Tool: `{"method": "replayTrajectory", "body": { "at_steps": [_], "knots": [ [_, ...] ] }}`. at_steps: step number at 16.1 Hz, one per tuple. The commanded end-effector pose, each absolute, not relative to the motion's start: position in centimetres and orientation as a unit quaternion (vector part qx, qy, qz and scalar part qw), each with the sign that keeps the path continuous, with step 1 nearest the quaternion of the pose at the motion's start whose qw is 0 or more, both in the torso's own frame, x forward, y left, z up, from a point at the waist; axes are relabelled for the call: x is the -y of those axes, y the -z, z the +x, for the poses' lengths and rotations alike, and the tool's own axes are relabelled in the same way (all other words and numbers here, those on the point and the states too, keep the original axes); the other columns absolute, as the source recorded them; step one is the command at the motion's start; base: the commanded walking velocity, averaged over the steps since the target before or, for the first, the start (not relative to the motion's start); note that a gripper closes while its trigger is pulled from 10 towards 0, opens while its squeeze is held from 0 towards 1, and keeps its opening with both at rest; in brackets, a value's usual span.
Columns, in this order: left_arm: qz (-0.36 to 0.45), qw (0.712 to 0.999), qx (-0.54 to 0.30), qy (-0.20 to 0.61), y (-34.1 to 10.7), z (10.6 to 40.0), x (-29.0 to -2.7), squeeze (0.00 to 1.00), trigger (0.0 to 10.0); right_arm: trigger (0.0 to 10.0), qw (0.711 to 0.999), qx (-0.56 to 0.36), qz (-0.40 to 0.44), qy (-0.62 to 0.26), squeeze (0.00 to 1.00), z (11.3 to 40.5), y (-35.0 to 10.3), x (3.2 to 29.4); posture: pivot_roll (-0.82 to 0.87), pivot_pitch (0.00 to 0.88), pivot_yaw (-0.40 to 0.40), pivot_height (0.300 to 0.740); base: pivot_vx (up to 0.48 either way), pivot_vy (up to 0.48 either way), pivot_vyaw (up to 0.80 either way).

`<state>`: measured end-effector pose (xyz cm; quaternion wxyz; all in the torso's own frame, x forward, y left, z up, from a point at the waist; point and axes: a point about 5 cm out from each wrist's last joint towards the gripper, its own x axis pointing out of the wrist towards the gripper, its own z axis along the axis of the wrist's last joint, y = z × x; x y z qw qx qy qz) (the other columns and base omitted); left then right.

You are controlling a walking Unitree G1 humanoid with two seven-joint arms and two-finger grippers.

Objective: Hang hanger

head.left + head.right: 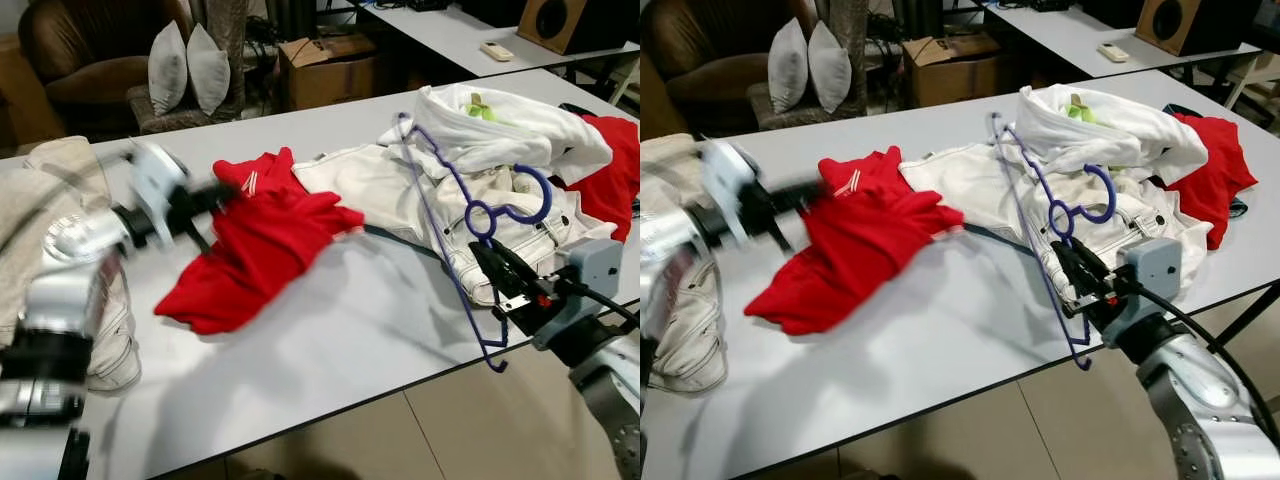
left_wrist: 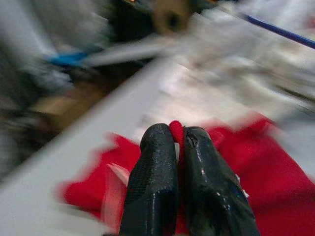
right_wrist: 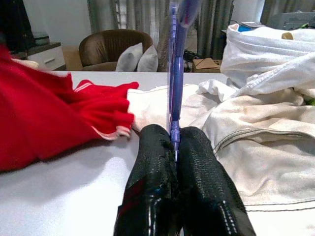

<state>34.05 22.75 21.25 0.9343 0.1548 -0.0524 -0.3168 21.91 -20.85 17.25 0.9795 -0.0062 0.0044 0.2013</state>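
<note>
Hanger (image 1: 1040, 215) clamped in right hand (image 1: 1083, 278) over white clothes (image 1: 990, 185); left hand (image 2: 179, 140) pinches red shirt (image 1: 255, 245).

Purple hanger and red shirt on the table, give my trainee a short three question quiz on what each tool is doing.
1. True or false: the right tool is shut on the purple hanger.
2. What does the left tool pinch? A) white jeans B) red shirt C) cardboard box
3. Fill in: the hanger's hook points toward the ____ clothes.

Key:
1. True; the right wrist view shows it clamped between the fingers.
2. B, the red shirt.
3. White, the white clothes behind it on the table.
</note>
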Motion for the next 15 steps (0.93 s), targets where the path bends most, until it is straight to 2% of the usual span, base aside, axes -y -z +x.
{"method": "replayTrajectory", "body": {
  "at_steps": [1,6,9,10,11,12,13,15],
  "knots": [
    [0.168,0.944,0.097,0.268,-23.2,34.6,-23.5,0.00,0.0,10.0,0.979,0.003,-0.015,-0.202,0.00,21.7,-17.8,21.0,-0.26,0.000,0.066,0.740,0.000,0.000,0.00],
    [0.140,0.950,0.222,0.172,-28.8,36.8,-23.7,0.00,0.0,10.0,0.990,0.012,-0.015,-0.141,0.00,22.0,-17.9,22.2,-0.25,0.000,0.064,0.740,0.000,0.000,0.00],
    [0.098,0.916,0.339,0.190,-34.4,36.8,-22.5,0.00,0.0,10.0,0.992,0.035,-0.011,-0.118,0.00,22.8,-18.5,22.2,-0.25,0.000,0.071,0.740,0.000,0.000,0.00],
    [0.064,0.898,0.370,0.231,-35.7,36.1,-21.7,0.00,0.0,10.0,0.992,0.040,-0.008,-0.119,0.00,22.8,-18.7,22.0,-0.25,0.000,0.081,0.740,0.000,0.000,0.00],
    [0.065,0.890,0.356,0.278,-34.9,35.7,-20.8,0.00,0.0,10.0,0.992,0.040,-0.006,-0.123,0.00,22.6,-18.6,21.7,-0.25,0.000,0.087,0.740,0.000,0.000,0.00],
    [0.100,0.897,0.275,0.332,-29.9,35.3,-19.7,0.00,0.0,10.0,0.991,0.033,-0.003,-0.133,0.00,22.2,-18.1,21.1,-0.25,0.000,0.090,0.740,0.000,0.000,0.00],
    [0.110,0.902,0.245,0.338,-27.6,35.0,-19.5,0.00,0.0,10.0,0.990,0.030,-0.001,-0.137,0.00,22.1,-17.9,20.9,-0.25,0.000,0.090,0.740,0.000,0.000,0.00],
    [0.145,0.897,0.132,0.396,-19.5,32.0,-18.1,0.00,0.0,10.0,0.989,0.022,0.000,-0.149,0.00,21.7,-17.5,20.3,-0.24,0.000,0.077,0.740,0.000,0.000,0.00]
  ]
}}
